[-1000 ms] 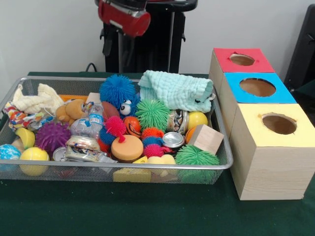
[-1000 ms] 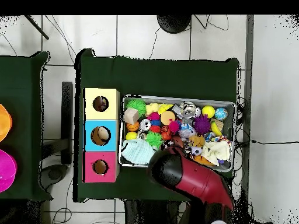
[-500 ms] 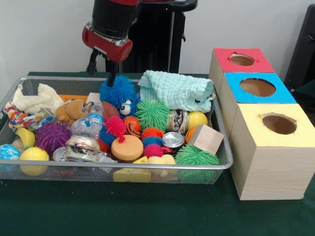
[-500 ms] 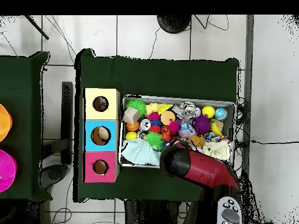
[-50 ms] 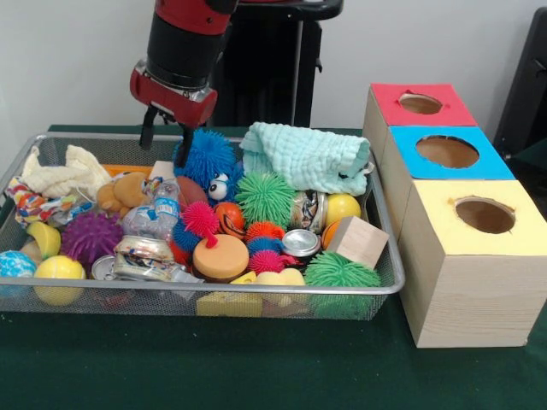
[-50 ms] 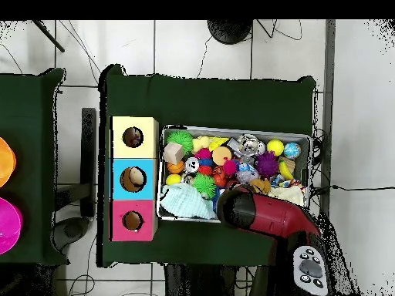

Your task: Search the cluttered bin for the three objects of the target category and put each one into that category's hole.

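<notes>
Bin [image 5: 386, 256] sits on the green table [image 5: 256, 376], packed with toys; three boxes stand just beside its end: red-topped box [image 5: 420, 104], blue-topped box [image 5: 446, 152], yellow-topped box [image 5: 483, 215], each with a round hole. Target category cannot be told. Front view shows the gripper [image 5: 162, 141] with fingers spread, hanging over the bin's far rim area, one tip just beside the blue fuzzy toy with eyes [image 5: 208, 162], the other above the plush bear [image 5: 124, 192]. Overhead view hides the gripper under the red arm [image 6: 262, 216], which covers the bin's robot-side part next to the mint cloth [image 6: 183, 202]; blue-topped box hole shows something pale inside there. Open table lies beyond the bin's other long edge. Wooden cube [image 5: 357, 242] rests near the box-side rim.
</notes>
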Available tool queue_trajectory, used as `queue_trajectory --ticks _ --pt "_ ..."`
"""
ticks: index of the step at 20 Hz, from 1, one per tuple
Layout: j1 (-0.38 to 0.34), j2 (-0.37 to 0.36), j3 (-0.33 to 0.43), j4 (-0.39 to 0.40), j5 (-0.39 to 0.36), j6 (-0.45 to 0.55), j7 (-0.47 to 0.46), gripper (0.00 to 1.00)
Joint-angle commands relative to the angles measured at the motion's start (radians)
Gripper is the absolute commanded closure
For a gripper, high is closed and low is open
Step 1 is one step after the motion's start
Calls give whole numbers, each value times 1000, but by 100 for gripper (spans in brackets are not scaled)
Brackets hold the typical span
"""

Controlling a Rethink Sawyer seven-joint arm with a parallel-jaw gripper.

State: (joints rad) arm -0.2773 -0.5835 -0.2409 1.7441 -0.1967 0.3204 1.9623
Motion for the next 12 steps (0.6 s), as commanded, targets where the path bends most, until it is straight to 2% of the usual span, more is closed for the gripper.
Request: queue_trajectory --ticks 1,12 --pt "-61 39 147 -104 -110 -27 -95 0" --pt "-188 82 251 -159 -186 11 -120 0"
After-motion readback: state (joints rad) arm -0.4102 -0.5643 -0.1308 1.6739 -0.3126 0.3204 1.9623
